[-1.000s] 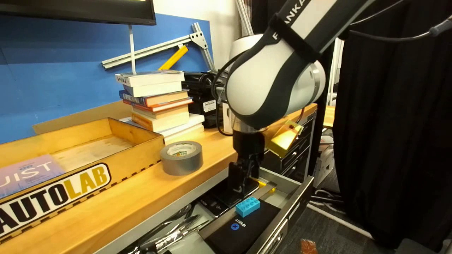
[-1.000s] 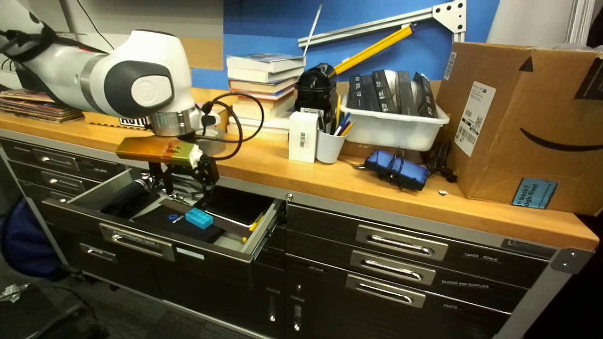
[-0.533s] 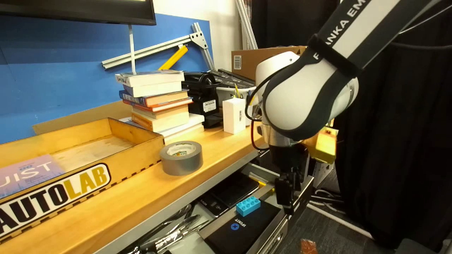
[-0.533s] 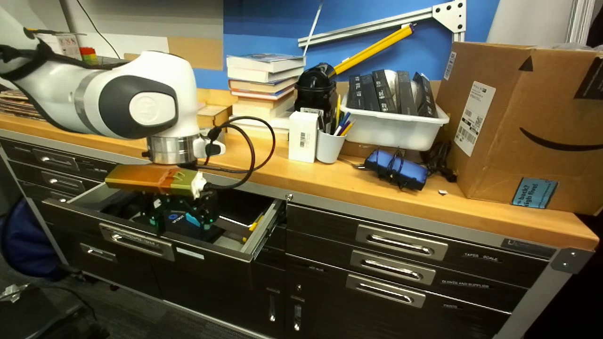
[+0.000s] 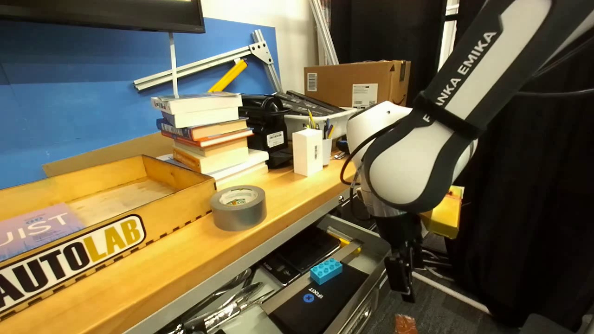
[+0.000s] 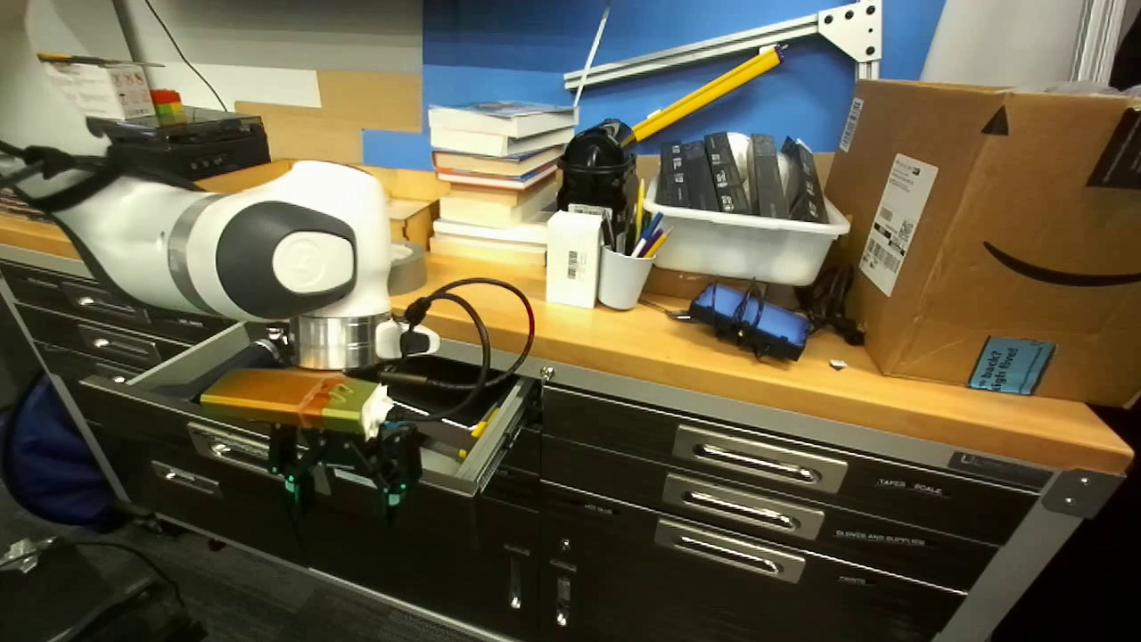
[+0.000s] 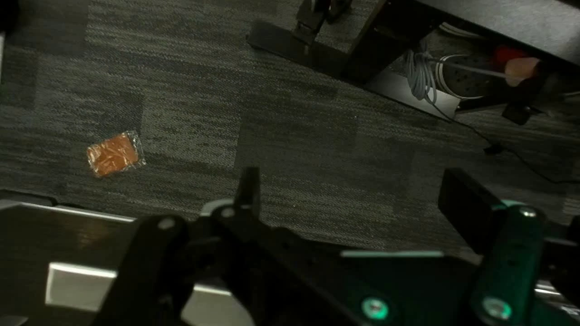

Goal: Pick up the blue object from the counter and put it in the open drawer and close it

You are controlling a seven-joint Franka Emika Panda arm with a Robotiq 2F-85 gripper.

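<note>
A wooden counter (image 6: 615, 337) runs above an open drawer (image 6: 147, 419), and a robot gripper (image 6: 343, 495) hangs just outside the drawer's front.

Its jaws stand wide apart, and the wrist view shows nothing held; whether they touch the drawer cannot be told. Inside, behind the drawer's front, lies a black case (image 5: 332, 300), and at its edge toward the drawer's rear rests the blue brick (image 5: 326, 271), long side roughly in line with the front. The drawer's front thus stands between gripper and brick, and the next move, likely a closing push, appears to turn on that: pressure from outside, inward toward the brick.
</note>
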